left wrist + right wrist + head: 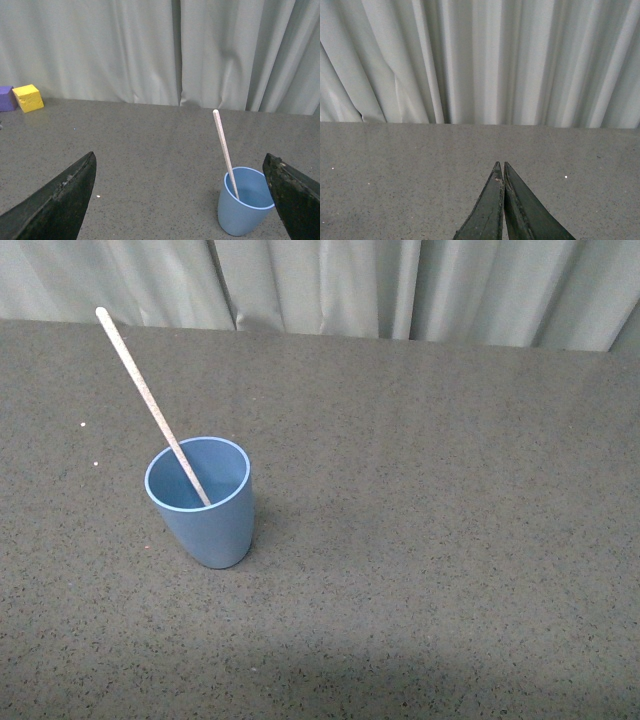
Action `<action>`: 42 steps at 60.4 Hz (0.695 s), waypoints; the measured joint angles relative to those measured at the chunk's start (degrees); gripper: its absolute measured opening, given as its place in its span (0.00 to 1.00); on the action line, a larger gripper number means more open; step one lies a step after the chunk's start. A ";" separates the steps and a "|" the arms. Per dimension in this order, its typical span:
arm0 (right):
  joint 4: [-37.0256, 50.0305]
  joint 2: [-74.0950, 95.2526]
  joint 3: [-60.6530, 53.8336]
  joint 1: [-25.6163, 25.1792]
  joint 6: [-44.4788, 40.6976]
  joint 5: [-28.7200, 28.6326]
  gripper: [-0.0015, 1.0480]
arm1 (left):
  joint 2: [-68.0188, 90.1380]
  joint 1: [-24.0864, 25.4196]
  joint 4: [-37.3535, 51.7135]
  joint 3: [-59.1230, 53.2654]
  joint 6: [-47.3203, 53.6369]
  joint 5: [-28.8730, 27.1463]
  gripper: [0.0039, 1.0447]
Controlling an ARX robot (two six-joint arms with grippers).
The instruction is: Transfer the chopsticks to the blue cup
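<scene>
Front view shows you the chopsticks [150,400] leaning inside the blue cup [205,510] on the table [450,540], your left gripper [180,200] spread wide, right gripper [503,170] pressed closed, empty.

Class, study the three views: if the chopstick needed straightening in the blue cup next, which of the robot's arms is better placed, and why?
Probably left. The left gripper is open, with the blue cup and chopstick in its view. The right gripper is shut, its camera showing only table and curtain.
</scene>
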 joint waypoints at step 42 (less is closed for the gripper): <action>-9.05 -8.76 0.04 0.00 -0.07 -0.13 0.72 | 0.00 0.00 0.00 0.00 0.00 -0.02 0.94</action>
